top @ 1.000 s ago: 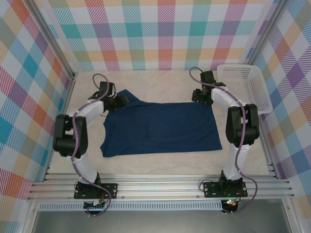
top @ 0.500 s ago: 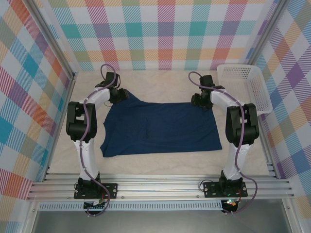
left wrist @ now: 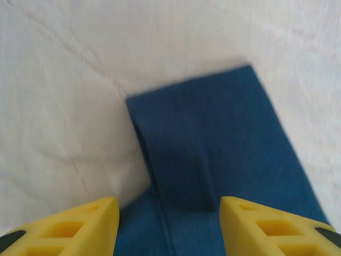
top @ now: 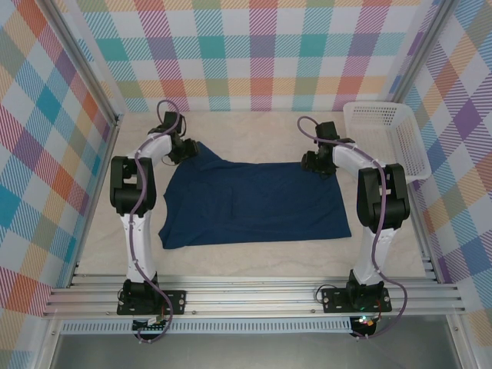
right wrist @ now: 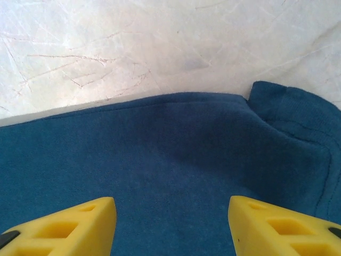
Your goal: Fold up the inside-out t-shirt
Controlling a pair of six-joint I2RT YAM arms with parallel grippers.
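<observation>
The inside-out t-shirt (top: 254, 204) lies spread flat in the middle of the table, dark navy, with a sleeve sticking out at its far-left corner. My left gripper (top: 186, 151) hovers over that sleeve. In the left wrist view the sleeve (left wrist: 213, 144) runs up between the two yellow fingers (left wrist: 80, 226) of the left gripper (left wrist: 169, 229), which stand apart and open. My right gripper (top: 319, 164) is at the shirt's far-right corner. In the right wrist view the right gripper (right wrist: 171, 226) is open above the shirt's far edge (right wrist: 160, 149), with nothing clamped.
A white plastic basket (top: 384, 134) stands at the back right, close to the right arm. Checked walls enclose the table on three sides. Bare pale tabletop (top: 254, 127) lies beyond the shirt and along its near edge.
The left arm has swung its elbow inward and reached a little farther back over the sleeve. The right arm has hardly moved. The shirt lies as before.
</observation>
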